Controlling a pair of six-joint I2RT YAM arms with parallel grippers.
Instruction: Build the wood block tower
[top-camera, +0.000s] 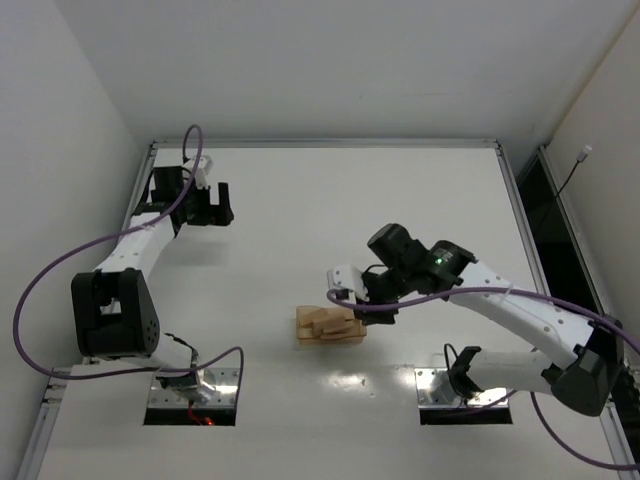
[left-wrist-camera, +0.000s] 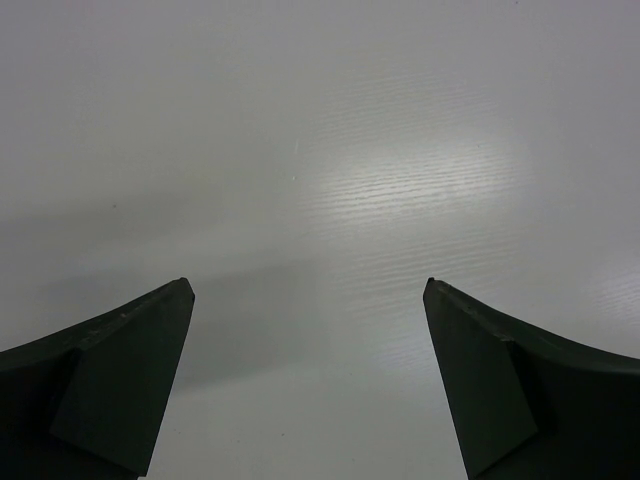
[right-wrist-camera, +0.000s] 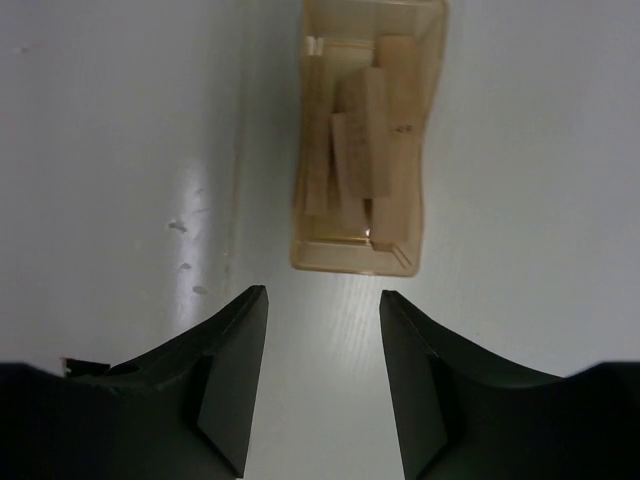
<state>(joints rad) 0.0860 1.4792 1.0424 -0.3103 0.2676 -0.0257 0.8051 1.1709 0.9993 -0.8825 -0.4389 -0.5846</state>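
White tabletop (top-camera: 300, 200) bears no tower yet; blocks (right-wrist-camera: 365, 140) lie jumbled in tray (right-wrist-camera: 350, 260); left gripper (left-wrist-camera: 308, 284) and right gripper (right-wrist-camera: 323, 294) gape, empty.

Just ahead of the right gripper (right-wrist-camera: 323, 300), the blocks (right-wrist-camera: 375, 130) are pale bare wood, dull and unvarnished, lying in a tray (right-wrist-camera: 350, 258) of smooth translucent amber plastic. The gripper's fingers (right-wrist-camera: 225, 390) look like matt black plastic, and beneath the left gripper (left-wrist-camera: 308, 290) the white table (left-wrist-camera: 330, 150) shows fine ribbing and a soft sheen.
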